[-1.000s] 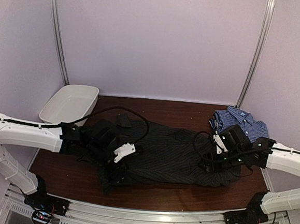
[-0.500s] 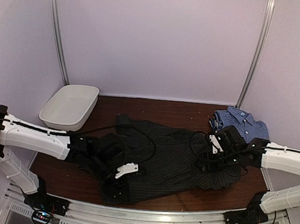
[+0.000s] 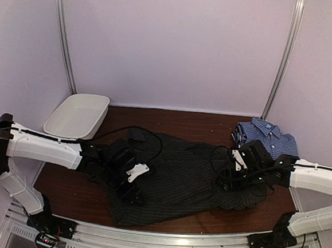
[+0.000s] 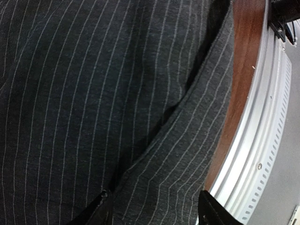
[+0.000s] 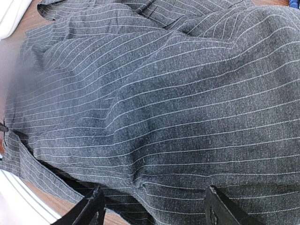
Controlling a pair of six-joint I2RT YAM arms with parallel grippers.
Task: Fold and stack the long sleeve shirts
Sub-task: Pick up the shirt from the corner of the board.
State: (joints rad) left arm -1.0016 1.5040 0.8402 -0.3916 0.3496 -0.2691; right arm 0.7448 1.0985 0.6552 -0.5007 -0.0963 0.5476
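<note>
The black pinstriped shirt (image 3: 179,177) lies spread and rumpled across the middle of the brown surface (image 3: 172,117), its long axis running from 9 to 3 o'clock and its near hem reaching toward the 6 o'clock edge. The blue-and-white check shirt (image 3: 266,137) sits folded, collar up, at the 2 o'clock corner, apart from the black one. A white tub (image 3: 77,117) stands at 10 o'clock, tilted against the left wall. The left claw (image 3: 133,191) hangs low over the black shirt's 8 o'clock portion; in the left wrist view its fingers (image 4: 105,208) stand apart with pinstriped cloth under them, nothing pinched, and a fold of the shirt runs diagonally toward the metal rail (image 4: 262,140) at the surface's edge. The right claw (image 3: 226,183) hovers over the shirt's 3 o'clock end, and in the right wrist view its fingers (image 5: 220,206) are likewise spread wide above wrinkled fabric, holding nothing. Whether either claw's tips touch the cloth cannot be told.
</note>
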